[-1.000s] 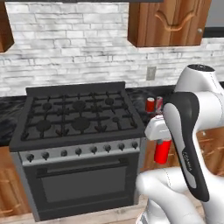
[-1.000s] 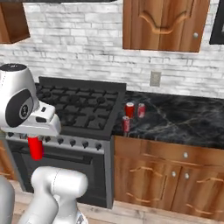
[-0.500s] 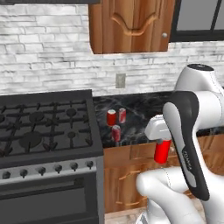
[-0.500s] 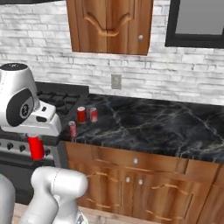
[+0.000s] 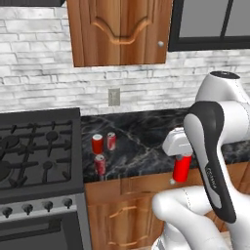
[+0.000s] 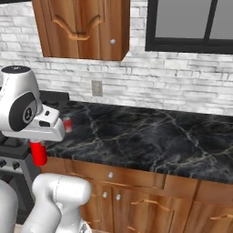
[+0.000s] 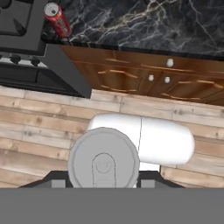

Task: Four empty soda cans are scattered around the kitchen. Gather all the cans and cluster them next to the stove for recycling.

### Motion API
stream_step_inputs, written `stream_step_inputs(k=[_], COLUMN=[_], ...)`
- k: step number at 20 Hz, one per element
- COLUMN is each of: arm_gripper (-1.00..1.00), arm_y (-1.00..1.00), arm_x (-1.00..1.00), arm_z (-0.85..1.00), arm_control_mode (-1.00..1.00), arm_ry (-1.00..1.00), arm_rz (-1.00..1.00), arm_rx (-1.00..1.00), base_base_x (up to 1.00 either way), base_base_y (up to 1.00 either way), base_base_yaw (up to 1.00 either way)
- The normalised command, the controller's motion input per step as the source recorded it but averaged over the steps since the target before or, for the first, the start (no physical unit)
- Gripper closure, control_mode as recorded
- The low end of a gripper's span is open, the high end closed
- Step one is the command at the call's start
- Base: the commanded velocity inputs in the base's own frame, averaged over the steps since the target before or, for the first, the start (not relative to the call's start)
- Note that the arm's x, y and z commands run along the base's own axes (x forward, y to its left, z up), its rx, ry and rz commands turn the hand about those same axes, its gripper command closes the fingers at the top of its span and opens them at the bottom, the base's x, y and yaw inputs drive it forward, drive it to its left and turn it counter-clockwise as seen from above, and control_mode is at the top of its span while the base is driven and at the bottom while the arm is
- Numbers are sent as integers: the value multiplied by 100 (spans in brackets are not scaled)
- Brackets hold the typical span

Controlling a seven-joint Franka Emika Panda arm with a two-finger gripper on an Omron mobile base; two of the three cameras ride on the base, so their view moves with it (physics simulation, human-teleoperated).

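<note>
My gripper (image 5: 182, 157) is shut on a bright red soda can (image 5: 182, 168) that hangs below the hand, out in front of the counter's edge. The hand view looks down on this can's silvery top (image 7: 103, 161) between the dark fingertips. Three more soda cans (image 5: 97, 143) (image 5: 111, 140) (image 5: 100, 164) stand close together on the black counter just right of the stove (image 5: 39, 146). One of them (image 7: 57, 19) shows beside the stove's corner (image 7: 19, 26) in the hand view. In the right base view the held can (image 6: 38, 152) hangs under the hand, and a counter can (image 6: 68, 124) peeks out behind it.
The black marble counter (image 6: 150, 136) runs off to the right over wooden drawers and doors (image 7: 144, 76). A wooden wall cabinet (image 5: 119, 31) and a dark-framed window (image 6: 191, 22) hang above. A wall outlet (image 5: 114, 96) sits behind the cans. Wood floor (image 7: 39, 127) lies below.
The whole picture has shifted: the base has driven to the right, so the stove and the counter cans slid left in both base views. The arm keeps its pose with the can held.
</note>
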Motion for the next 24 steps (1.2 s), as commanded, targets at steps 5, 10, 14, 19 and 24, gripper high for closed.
stream_step_inputs(k=[5,10,14,19,24], arm_gripper=[100,100,100,100,100], arm_y=[0,0,0,0,2], arm_x=[0,0,0,0,24], arm_z=[0,0,0,0,-13], arm_control_mode=[100,100,100,100,-100], arm_ry=[0,0,0,0,0], arm_rz=[0,0,0,0,1], arm_rx=[0,0,0,0,0], base_base_x=[22,23,26,33,7], base_base_y=[-8,0,0,0,0], base_base_yaw=[0,0,0,0,0])
